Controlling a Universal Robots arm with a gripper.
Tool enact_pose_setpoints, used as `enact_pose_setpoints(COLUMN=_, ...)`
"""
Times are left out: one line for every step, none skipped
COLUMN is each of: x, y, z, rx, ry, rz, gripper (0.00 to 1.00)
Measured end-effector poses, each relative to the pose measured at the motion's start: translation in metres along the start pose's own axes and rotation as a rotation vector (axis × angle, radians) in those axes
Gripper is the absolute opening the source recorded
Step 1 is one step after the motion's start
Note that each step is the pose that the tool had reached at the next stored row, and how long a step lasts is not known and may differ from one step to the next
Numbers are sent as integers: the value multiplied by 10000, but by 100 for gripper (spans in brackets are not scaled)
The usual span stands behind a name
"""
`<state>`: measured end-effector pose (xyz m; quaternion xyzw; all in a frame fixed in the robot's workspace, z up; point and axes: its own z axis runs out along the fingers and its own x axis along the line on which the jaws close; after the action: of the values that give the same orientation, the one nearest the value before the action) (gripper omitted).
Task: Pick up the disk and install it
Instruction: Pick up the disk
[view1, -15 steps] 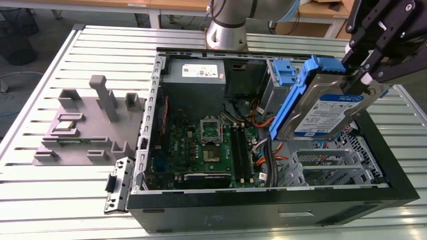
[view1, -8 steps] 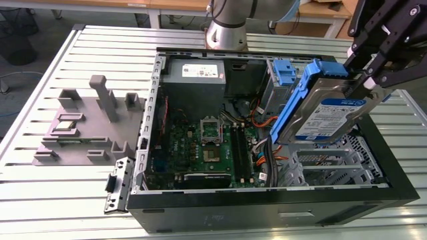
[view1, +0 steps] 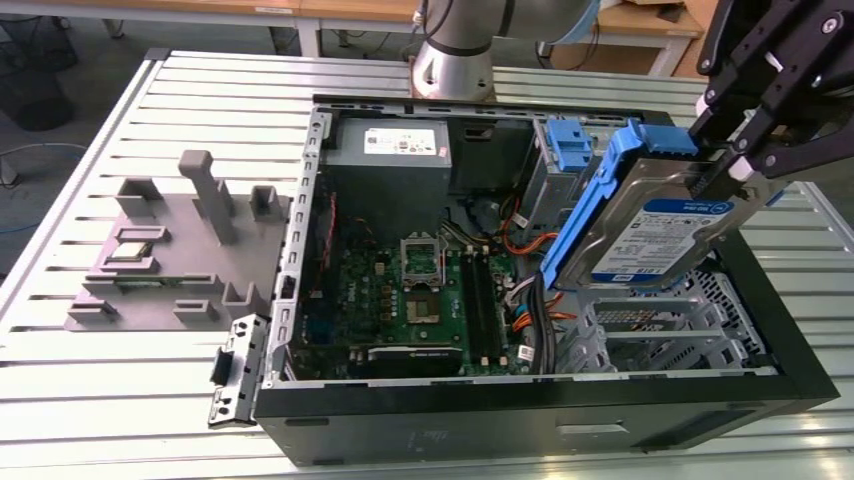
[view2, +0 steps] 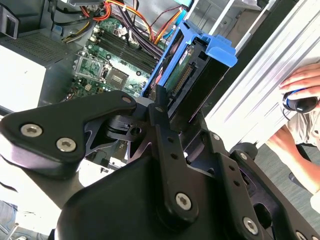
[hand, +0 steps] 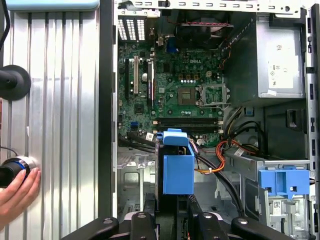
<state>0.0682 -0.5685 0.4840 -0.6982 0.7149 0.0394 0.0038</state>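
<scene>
Disk: I am holding it tilted, above the drive cage inside the open computer case. My gripper is clenching its upper edge. The case is sitting on the slatted counter, motherboard lying exposed.

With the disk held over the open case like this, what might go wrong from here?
The disk hangs tilted in the gripper, held near one end, so it might slip or jam against the drive cage below. Orange cables beside that cage could get pinched.
</scene>
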Motion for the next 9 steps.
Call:
enact_pose_setpoints(x=0, y=0, z=0, rx=0, ry=0, rz=0, gripper=35)
enact_pose_setpoints(x=0, y=0, z=0, rx=0, ry=0, rz=0, gripper=35)
enact_pose_setpoints(x=0, y=-4, z=0, rx=0, ry=0, rz=-1, gripper=35)
enact_pose_setpoints(x=0, y=-10, z=-1, rx=0, ry=1, rz=-1, gripper=35)
enact_pose_setpoints(x=0, y=-16, z=-1, rx=0, ry=-1, rz=0, gripper=35)
enact_pose_setpoints(x=0, y=-24, z=-1, rx=-1, ry=0, rz=0, gripper=35)
enact_pose_setpoints(x=-1, y=-35, z=-2, rx=0, ry=0, rz=0, gripper=35)
enact_pose_setpoints(x=-1, y=-45, z=-2, rx=0, ry=0, rz=0, gripper=35)
enact_pose_setpoints(x=-1, y=-59, z=-3, rx=0, ry=-1, rz=0, gripper=35)
